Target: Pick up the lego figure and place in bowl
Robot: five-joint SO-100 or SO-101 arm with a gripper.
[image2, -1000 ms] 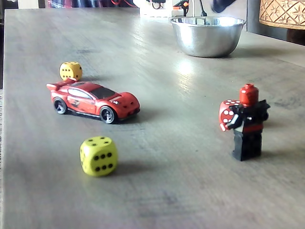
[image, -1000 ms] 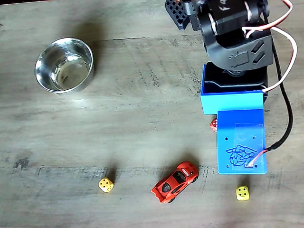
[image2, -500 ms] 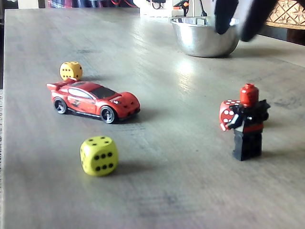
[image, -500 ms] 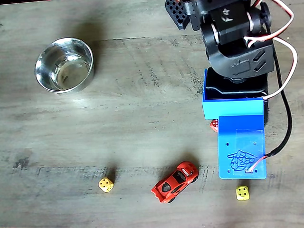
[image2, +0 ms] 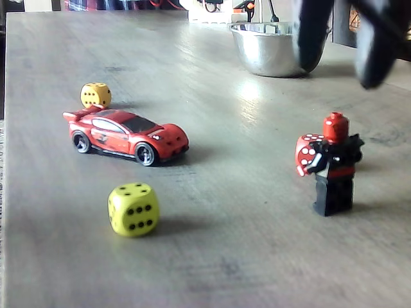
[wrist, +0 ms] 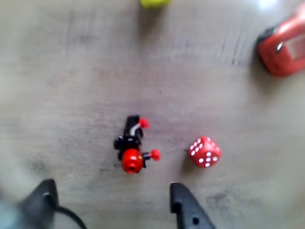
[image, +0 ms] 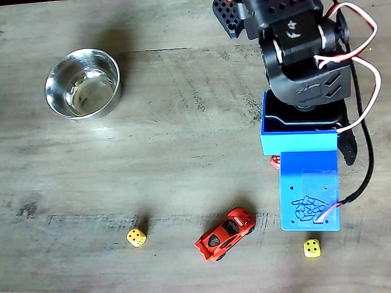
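In the wrist view the gripper hangs above the table with its two dark fingertips spread wide apart and nothing between them. The lego figure, black with a red head and red hands, stands on the wood just beyond the gap between the tips, free of both. In the low fixed view the figure stands upright, and the blurred dark fingers hover above and behind it. A red die with white dots sits just right of the figure in the wrist view. Farther out, the red toy car lies to the left, with one yellow die nearer and another beyond it. The steel bowl rests well apart, at the far left of the table in the top-down fixed view.
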